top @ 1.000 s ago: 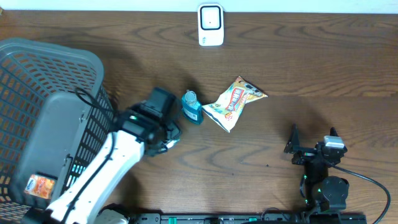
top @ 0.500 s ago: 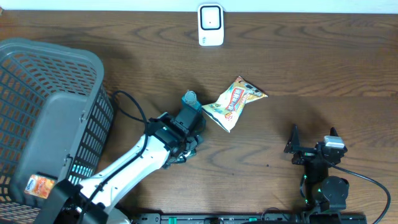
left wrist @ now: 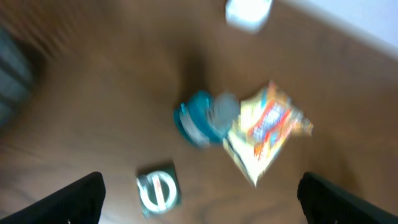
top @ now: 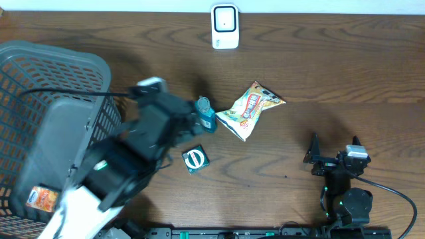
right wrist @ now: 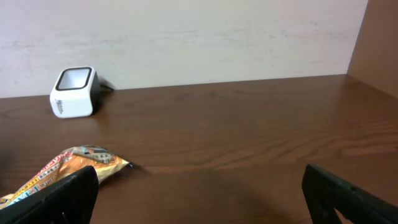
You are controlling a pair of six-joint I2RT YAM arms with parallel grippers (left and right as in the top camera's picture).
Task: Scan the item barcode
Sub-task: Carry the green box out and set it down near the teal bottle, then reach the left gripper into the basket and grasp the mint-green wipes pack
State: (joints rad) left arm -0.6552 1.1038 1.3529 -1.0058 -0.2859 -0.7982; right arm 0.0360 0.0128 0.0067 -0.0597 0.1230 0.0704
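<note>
Small green square packet [top: 194, 159] has been dropped on the wooden desk [top: 319, 79] beside the teal plastic bottle [top: 206, 117]. Left gripper [left wrist: 202, 202] jaws are now spread, as are the right gripper [right wrist: 199, 202] jaws. Scan judged pending.

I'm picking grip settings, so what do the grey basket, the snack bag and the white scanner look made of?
Basket: likely moulded plastic, matt grey, judging by its even grid of openings. Snack bag: thin printed film, plastic or foil, glossy and crinkled. Scanner: seemingly hard white plastic, smooth with rounded corners.
</note>
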